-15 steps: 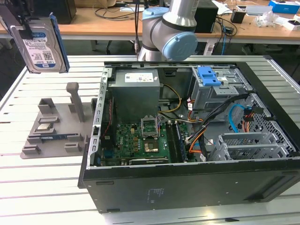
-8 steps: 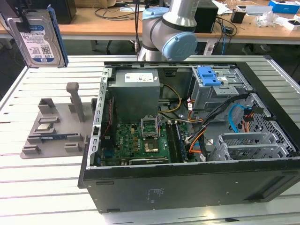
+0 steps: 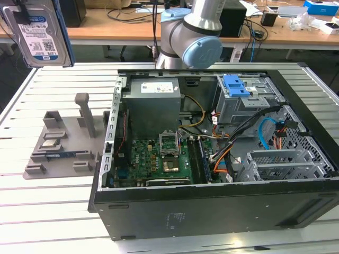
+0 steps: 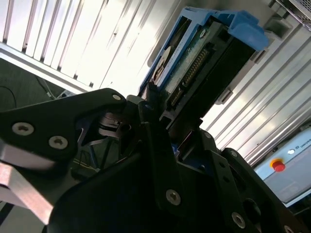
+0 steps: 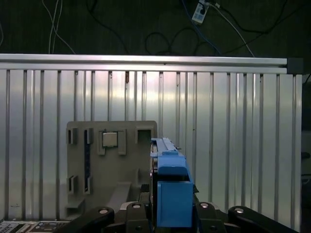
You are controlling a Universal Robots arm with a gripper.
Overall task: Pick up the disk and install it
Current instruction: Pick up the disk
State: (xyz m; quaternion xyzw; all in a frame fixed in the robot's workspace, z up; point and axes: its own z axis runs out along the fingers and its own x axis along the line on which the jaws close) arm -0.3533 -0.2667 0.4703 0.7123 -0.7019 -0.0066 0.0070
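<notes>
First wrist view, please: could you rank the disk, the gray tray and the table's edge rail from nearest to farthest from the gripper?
1. The disk: clamped in the gripper itself.
2. The gray tray: on the table beneath, beside the disk.
3. The edge rail: past the tray, at the table's border.

The silver rectangular disk (image 3: 39, 34) in its blue plastic bracket is cut by the exterior view's top edge. In both wrist views its lower end is hidden between the black fingers (image 4: 160, 162) (image 5: 206, 217) clamping it.
</notes>
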